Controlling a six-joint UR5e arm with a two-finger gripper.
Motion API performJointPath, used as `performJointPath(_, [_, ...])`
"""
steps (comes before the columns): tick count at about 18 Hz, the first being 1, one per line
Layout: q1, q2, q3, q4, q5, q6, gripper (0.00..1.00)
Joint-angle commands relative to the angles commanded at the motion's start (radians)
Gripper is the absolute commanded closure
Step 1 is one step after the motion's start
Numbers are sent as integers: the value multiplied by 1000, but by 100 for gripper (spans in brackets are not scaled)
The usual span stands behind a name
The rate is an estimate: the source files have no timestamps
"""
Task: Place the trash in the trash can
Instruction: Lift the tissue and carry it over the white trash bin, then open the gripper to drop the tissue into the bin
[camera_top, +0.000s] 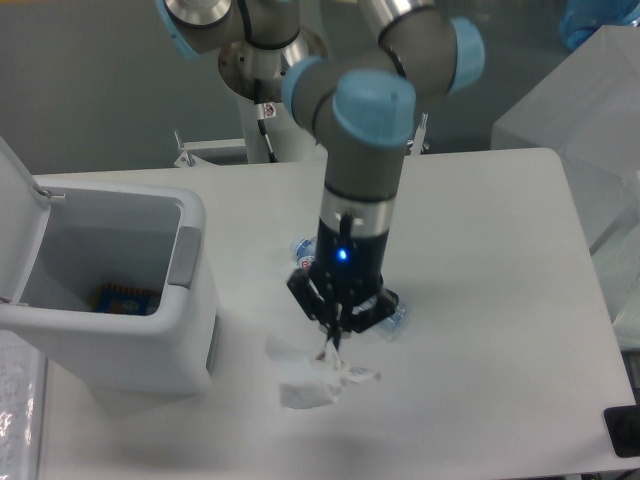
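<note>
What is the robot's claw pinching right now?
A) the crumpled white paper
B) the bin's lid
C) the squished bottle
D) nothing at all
A: the gripper is closed on the top of the crumpled white wrapper, which hangs below it, while the crushed bottle lies on the table behind the arm.
</note>
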Motion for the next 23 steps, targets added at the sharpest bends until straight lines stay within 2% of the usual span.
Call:
performJointPath(5, [-18, 115, -60, 0, -98, -23, 100])
performJointPath(8, [-50, 183, -129, -2, -121, -19, 100])
performJointPath(9, [-66, 204, -155, 0, -121, -17, 91])
performJointPath(11, [-100, 227, -183, 2, -120, -19, 50])
performJointPath(12, [-115, 227, -183, 2, -120, -20, 26])
performJointPath(13, [-129, 226, -180, 3, -120, -19, 6])
performJointPath(14, [-135, 224, -175, 3, -120, -19, 1])
performJointPath(23, [-138, 206, -167, 5, -115, -11, 0])
